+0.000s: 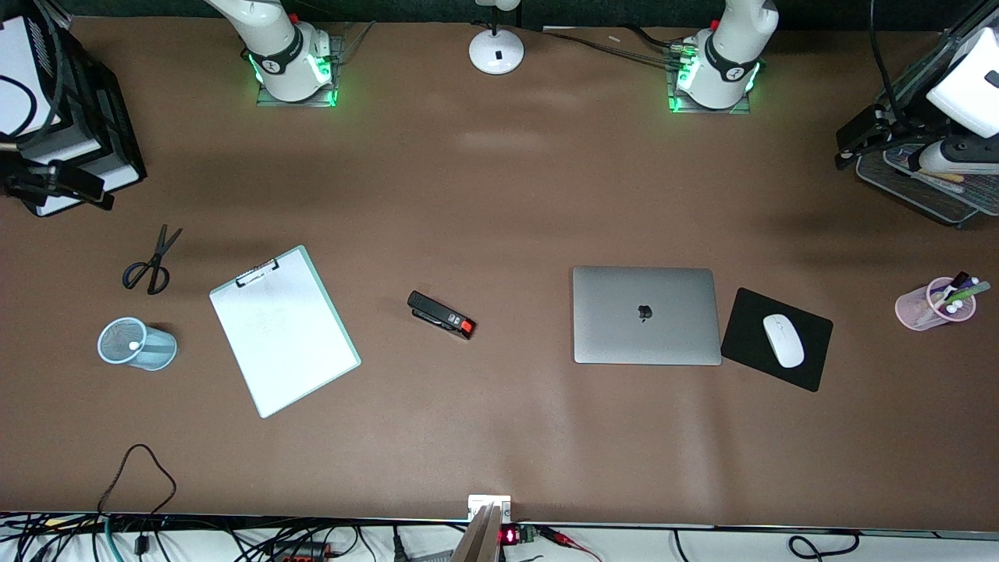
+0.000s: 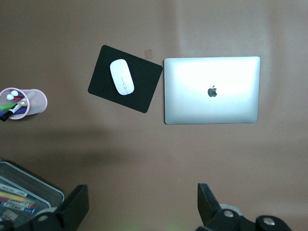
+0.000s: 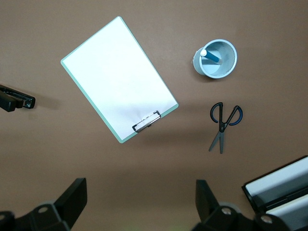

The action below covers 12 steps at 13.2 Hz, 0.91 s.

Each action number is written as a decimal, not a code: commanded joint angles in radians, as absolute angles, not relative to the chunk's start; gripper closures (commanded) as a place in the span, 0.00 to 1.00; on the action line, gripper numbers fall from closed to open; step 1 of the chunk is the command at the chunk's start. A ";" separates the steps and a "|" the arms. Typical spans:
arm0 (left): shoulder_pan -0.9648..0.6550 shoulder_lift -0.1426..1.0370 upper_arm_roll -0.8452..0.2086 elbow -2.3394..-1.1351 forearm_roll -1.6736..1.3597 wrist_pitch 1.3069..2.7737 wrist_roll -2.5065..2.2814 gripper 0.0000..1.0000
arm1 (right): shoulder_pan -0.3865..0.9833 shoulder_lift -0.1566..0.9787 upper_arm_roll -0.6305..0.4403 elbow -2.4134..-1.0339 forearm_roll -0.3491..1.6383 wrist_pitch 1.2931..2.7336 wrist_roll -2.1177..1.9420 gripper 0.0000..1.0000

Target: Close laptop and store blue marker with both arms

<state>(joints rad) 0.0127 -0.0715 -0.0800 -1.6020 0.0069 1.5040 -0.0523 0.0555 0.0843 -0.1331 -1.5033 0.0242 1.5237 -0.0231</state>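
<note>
Silver-grey, the laptop (image 1: 645, 315) lay shut flat on the brown surface (image 1: 499, 195), logo up, so we judged that half of the task done. We saw the blue marker (image 3: 212, 58) standing in the pale blue mesh cup (image 3: 216, 58), pale end up; storing looked finished too. Our left gripper (image 2: 139, 207) hung high, its jaws wide apart and empty, the laptop well clear ahead of them. Our right gripper (image 3: 139, 204) likewise hung spread and empty, the cup and white clipboard (image 3: 119, 79) far ahead of its jaws.
</note>
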 commanded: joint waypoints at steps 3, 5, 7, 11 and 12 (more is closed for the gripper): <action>0.017 -0.081 -0.086 -1.601 -0.017 1.489 -0.026 0.00 | 0.057 0.060 -0.130 -1.531 0.014 1.516 -0.057 0.00; 0.017 -0.081 -0.086 -1.603 -0.017 1.488 -0.026 0.00 | 0.057 0.063 -0.130 -1.531 0.015 1.517 -0.054 0.00; 0.017 -0.081 -0.087 -1.603 -0.017 1.488 -0.028 0.00 | 0.058 0.061 -0.129 -1.529 0.012 1.522 -0.049 0.00; 0.018 -0.081 -0.087 -1.603 -0.017 1.488 -0.026 0.00 | 0.060 0.063 -0.126 -1.523 0.006 1.520 -0.021 0.00; 0.017 -0.081 -0.087 -1.603 -0.017 1.488 -0.026 0.00 | 0.058 0.063 -0.126 -1.523 0.006 1.519 -0.023 0.00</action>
